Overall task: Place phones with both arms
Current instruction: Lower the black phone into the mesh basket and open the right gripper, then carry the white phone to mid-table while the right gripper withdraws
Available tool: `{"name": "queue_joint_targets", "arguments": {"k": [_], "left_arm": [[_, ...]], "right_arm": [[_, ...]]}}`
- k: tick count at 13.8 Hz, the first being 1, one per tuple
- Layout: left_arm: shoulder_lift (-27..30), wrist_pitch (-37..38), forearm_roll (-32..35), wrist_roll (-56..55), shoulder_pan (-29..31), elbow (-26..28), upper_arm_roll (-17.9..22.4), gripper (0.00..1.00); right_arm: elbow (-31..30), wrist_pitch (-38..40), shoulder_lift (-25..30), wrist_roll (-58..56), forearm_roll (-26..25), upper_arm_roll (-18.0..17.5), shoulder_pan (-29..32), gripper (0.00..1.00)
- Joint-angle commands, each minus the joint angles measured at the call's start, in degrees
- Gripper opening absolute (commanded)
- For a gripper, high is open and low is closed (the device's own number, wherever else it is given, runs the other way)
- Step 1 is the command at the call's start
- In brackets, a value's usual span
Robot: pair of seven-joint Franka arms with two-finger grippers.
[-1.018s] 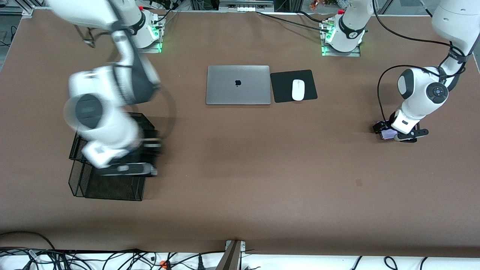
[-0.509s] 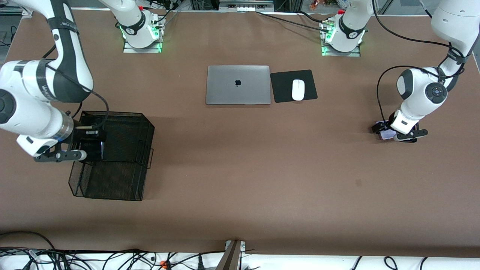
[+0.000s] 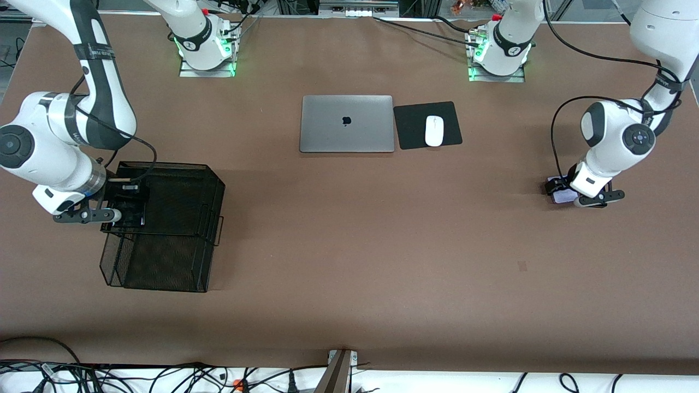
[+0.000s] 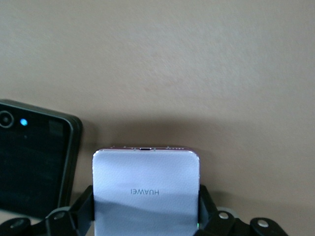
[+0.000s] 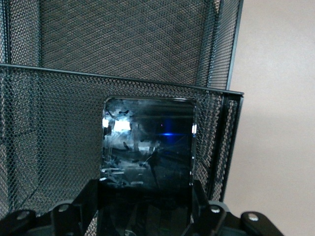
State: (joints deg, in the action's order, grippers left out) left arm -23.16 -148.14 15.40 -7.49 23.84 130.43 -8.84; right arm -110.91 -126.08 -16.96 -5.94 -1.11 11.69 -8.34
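Note:
My right gripper is shut on the long black phone and holds it over the upper tier of a black mesh tray. In the right wrist view the phone sticks out from between the fingers against the mesh wall. My left gripper is low at the left arm's end of the table, shut on the pale lavender-white phone, also seen from the front. The small black phone lies flat on the table right beside it.
The mesh tray's lower tier juts toward the front camera. A closed silver laptop lies mid-table near the bases, with a white mouse on a black pad beside it.
My right arm swung toward its end of the table and steadied, with the black phone now over the tray's upper tier. My left gripper shifted only slightly, still on the lavender phone.

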Motion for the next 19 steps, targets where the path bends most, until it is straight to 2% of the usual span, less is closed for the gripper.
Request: {"name": "queue_joint_targets", "arguments": {"k": [1, 3, 4, 5, 6, 8, 9, 10, 11, 15, 17, 19], "left_arm": [[0.57, 15.29, 1.57, -1.56, -0.03, -8.59, -4.24, 0.0], [0.05, 17.79, 1.13, -2.61, -0.2, -12.03, -6.71, 0.0], [-0.83, 17.97, 0.87, -3.23, -0.81, -13.35, -8.55, 0.0], [-1.53, 18.06, 0.69, -4.19, -2.12, -14.67, -9.78, 0.0], [-2.24, 18.14, 0.43, -6.12, -4.57, -15.46, -10.32, 0.0], [-5.48, 18.15, -2.11, -13.39, -12.47, -19.66, -10.5, 0.0], [-7.32, 18.32, -2.39, -17.61, -16.16, -22.04, -10.41, 0.0], [-9.17, 18.93, -2.39, -22.0, -19.68, -24.76, -10.41, 0.0], [-11.01, 19.55, -2.39, -25.44, -23.28, -27.83, -10.41, 0.0], [-17.78, 21.75, -2.48, -35.73, -35.59, -40.49, -10.41, 0.0], [-21.65, 21.66, -2.3, -39.26, -41.22, -45.94, -10.32, 0.0], [-24.99, 21.66, -2.13, -41.45, -46.15, -50.16, -9.36, 0.0]], "right_arm": [[-1.07, -1.89, 0.44, -1.0, 3.04, 0.35, -0.36, 0.0], [-1.06, -1.81, 0.0, -1.0, 3.49, 0.35, -0.27, 0.0], [-1.06, -1.81, -0.35, -1.0, 3.49, 0.35, -0.01, 0.25], [-0.98, -1.89, -0.44, -1.0, 3.57, 0.35, 0.08, 0.6], [-0.8, -1.81, -0.44, -1.0, 3.75, 0.35, 0.25, 0.66], [-0.36, -1.63, -0.44, -1.0, 3.75, 0.26, 0.26, 0.68], [-0.01, -1.37, -0.44, -0.92, 3.75, 0.26, 0.26, 0.76], [0.25, -1.19, -0.44, -0.92, 3.75, 0.26, 0.26, 0.9], [0.34, -1.19, -0.35, -0.83, 3.75, 0.26, 0.17, 0.99], [1.74, -0.49, 0.18, -1.01, 3.75, 0.17, 0.17, 1.0], [6.29, 5.46, 0.0, -0.3, 3.84, -0.18, -0.36, 1.0], [10.69, 11.09, -0.17, -0.21, 6.98, -0.35, -1.23, 1.0]]}}
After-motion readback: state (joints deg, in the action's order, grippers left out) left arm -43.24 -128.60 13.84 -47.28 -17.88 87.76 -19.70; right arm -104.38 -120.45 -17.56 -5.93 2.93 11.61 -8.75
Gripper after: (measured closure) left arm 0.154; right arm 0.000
